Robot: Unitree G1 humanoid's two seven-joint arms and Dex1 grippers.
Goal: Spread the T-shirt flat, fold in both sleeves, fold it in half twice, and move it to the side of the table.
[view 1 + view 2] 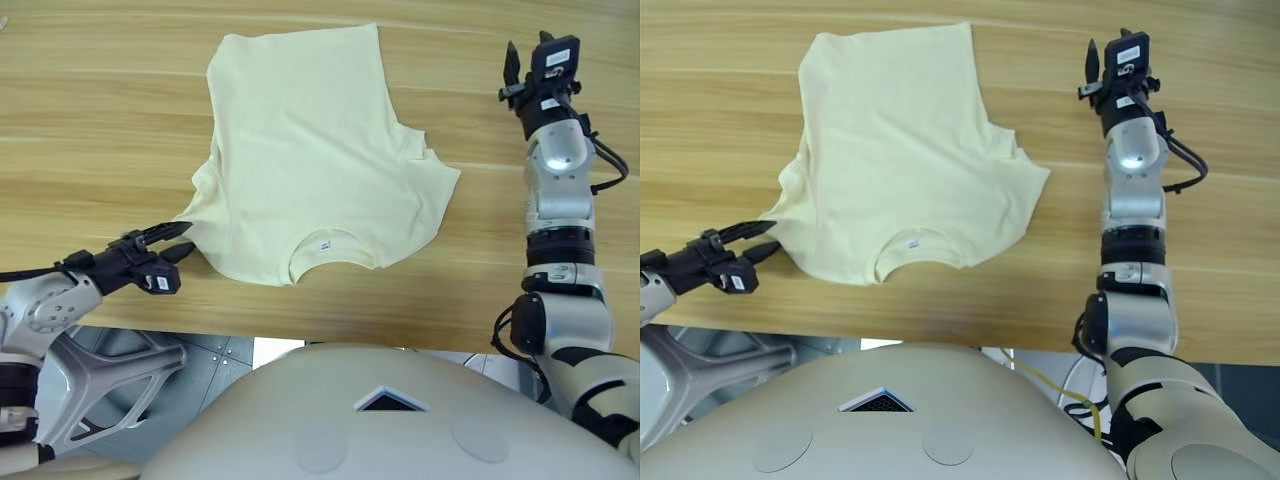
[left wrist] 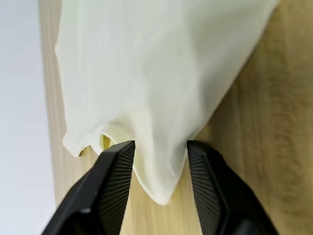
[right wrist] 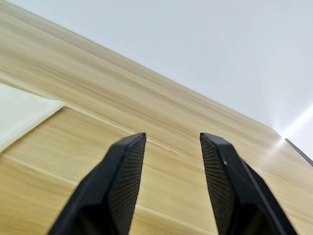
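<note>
Shirt (image 1: 310,150) lies mid-desk (image 1: 90,130), collar at the front edge, sleeves bunched, not yet flat. My left gripper (image 1: 190,238) sits near the front-left corner, fingers apart around the sleeve tip (image 2: 156,181); I judge it's placed to pinch and draw that sleeve outward. Farther back, the right gripper (image 1: 527,52) hangs open toward the right edge, apart from the cloth.

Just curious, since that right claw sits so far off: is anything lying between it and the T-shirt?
Nothing visible. Only bare wooden table lies between the open right gripper and the T-shirt. The left gripper straddles a corner of the fabric.
</note>
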